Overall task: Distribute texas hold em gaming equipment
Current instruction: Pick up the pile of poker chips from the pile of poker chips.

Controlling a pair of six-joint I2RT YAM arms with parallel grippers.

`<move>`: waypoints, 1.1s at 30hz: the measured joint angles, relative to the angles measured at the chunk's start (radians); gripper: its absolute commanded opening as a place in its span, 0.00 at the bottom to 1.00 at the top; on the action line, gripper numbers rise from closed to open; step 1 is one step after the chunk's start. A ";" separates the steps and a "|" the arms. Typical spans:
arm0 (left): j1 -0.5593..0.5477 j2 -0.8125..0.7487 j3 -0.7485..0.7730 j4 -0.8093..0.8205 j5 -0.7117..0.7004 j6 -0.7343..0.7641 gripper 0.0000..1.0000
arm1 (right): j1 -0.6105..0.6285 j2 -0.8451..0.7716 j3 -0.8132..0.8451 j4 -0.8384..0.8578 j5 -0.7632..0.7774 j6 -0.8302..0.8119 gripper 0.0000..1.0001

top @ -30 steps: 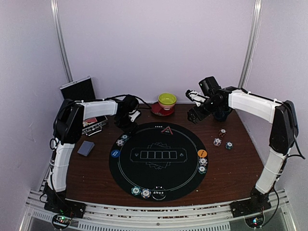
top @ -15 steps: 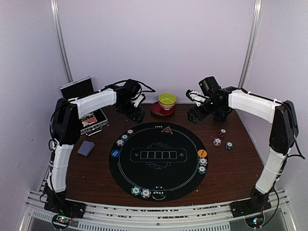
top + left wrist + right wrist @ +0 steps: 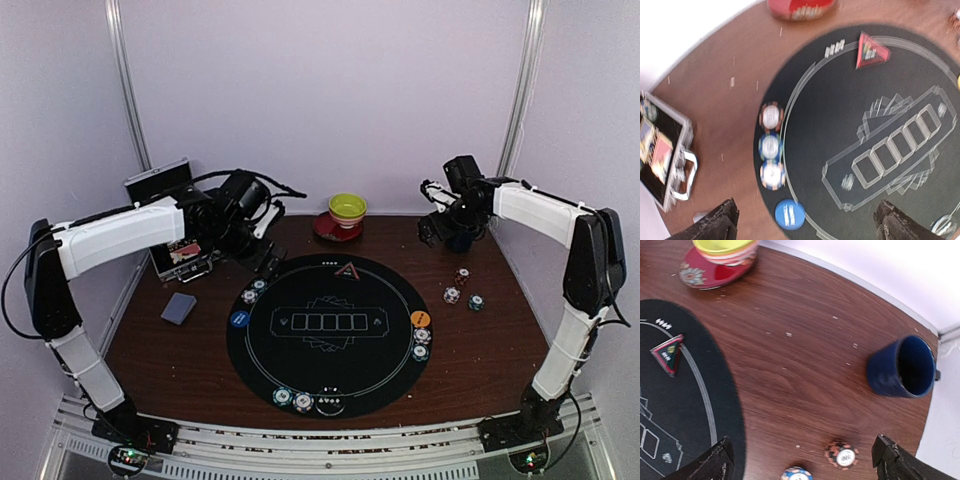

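Note:
A round black poker mat (image 3: 330, 370) lies mid-table. On its left rim are striped chips (image 3: 253, 291) and a blue button disc (image 3: 240, 319); the left wrist view shows three chips (image 3: 771, 145) and the disc (image 3: 789, 214). An orange disc (image 3: 420, 318) with chips (image 3: 421, 343) sits at the right rim, and more chips (image 3: 293, 400) at the near rim. Three loose chips (image 3: 462, 290) lie on the wood at the right; two show in the right wrist view (image 3: 842, 456). A grey-blue card deck (image 3: 179, 308) lies at the left. My left gripper (image 3: 270, 254) hangs open and empty above the mat's far-left edge. My right gripper (image 3: 433, 228) hangs open and empty beyond the loose chips.
An open metal case (image 3: 185, 255) stands at the far left, also in the left wrist view (image 3: 665, 150). A yellow-green bowl (image 3: 347, 208) on a red saucer sits at the back. A dark blue mug (image 3: 902, 367) stands right of my right gripper. A red triangle marker (image 3: 346, 269) lies on the mat.
My left arm has swung out to the left and its gripper has risen. My right gripper has moved right, towards the mug. No chips or cards have moved.

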 measured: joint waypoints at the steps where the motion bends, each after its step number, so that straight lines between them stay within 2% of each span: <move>1: 0.002 -0.030 -0.058 0.010 -0.002 -0.008 0.98 | -0.016 0.000 0.000 -0.003 0.001 0.002 0.97; 6: 0.004 -0.133 -0.233 0.057 -0.012 -0.026 0.98 | -0.098 0.004 0.000 -0.026 0.002 0.019 0.96; 17: 0.004 -0.318 -0.395 0.182 0.000 -0.029 0.98 | -0.203 0.109 0.002 -0.053 0.001 0.024 0.92; 26: 0.004 -0.310 -0.412 0.202 -0.011 -0.029 0.98 | -0.228 0.207 0.000 -0.093 -0.016 0.003 0.86; 33: 0.004 -0.310 -0.412 0.209 -0.024 -0.029 0.98 | -0.276 0.210 0.000 -0.129 -0.055 -0.009 0.84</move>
